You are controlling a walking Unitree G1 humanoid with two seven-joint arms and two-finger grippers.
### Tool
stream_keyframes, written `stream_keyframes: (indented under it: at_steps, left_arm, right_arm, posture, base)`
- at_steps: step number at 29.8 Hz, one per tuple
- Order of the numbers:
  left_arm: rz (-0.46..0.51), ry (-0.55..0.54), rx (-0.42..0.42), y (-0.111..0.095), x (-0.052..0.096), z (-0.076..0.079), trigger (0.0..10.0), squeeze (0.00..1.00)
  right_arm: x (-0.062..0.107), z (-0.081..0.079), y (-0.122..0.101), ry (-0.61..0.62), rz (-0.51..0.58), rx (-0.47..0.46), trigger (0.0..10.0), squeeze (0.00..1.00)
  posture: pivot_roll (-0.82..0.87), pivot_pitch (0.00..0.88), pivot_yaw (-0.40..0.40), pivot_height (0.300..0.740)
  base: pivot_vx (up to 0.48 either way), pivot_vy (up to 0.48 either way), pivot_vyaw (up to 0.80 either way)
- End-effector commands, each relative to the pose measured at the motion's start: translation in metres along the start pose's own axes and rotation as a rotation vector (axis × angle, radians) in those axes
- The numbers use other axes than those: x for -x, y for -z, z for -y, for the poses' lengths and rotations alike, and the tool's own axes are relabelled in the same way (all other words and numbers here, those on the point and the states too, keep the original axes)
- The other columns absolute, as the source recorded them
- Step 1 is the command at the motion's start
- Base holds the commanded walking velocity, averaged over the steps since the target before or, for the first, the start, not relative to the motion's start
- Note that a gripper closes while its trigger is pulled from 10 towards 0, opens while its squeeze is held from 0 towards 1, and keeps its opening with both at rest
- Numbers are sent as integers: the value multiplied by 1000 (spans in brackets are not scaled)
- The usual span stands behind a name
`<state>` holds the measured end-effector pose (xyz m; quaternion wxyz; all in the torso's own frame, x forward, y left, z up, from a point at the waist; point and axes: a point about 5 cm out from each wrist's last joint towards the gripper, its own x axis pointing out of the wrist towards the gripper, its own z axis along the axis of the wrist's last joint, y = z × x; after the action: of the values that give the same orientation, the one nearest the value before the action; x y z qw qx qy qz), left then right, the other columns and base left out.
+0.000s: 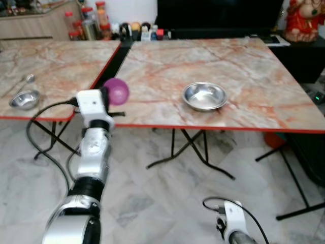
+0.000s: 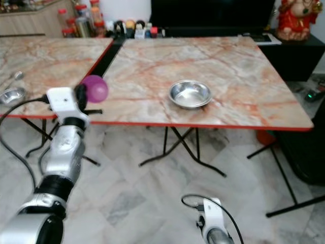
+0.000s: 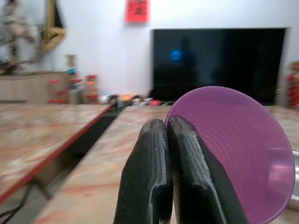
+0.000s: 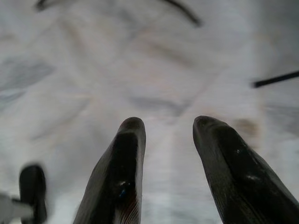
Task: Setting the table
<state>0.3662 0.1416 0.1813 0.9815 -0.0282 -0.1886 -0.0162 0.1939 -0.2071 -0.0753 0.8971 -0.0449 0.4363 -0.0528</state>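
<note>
Marble-patterned with red edging, the worktop [image 1: 244,71] carries a steel bowl [image 1: 204,96] near its front edge, with bottles and jars [image 1: 91,23] lined along the far side. Over the front left corner, the left gripper [image 3: 167,140] holds a purple plastic cup [image 3: 243,154], its jaws pinching the cup's rim. On a second worktop [image 1: 51,66] to the left sits a smaller steel bowl [image 1: 24,99] beside a spoon [image 1: 23,84]. Down low, the right gripper [image 4: 166,140] hangs over the tiled floor [image 1: 152,198], jaws spread.
</note>
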Motion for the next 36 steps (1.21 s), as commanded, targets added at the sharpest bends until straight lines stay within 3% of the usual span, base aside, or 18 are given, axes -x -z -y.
stream_keyframes:
  at_steps: [1,10,36]
  left_arm:
    - [43,-23,17,-10,-3,-11,10000,0]
    - [52,-38,37,-12,-2,-17,10000,0]
    - [38,-37,37,-11,-6,-18,10000,0]
  right_arm:
    - [-1,-9,-4,-23,14,-11,10000,0]
    - [-1,-9,-5,-21,22,-12,10000,0]
    - [-2,-10,-9,-33,30,10,10000,0]
  posture:
    - [22,0,31,740]
    - [21,0,27,740]
    - [21,0,26,740]
  base:
    - [0,0,0]
    - [0,0,0]
    - [292,0,0]
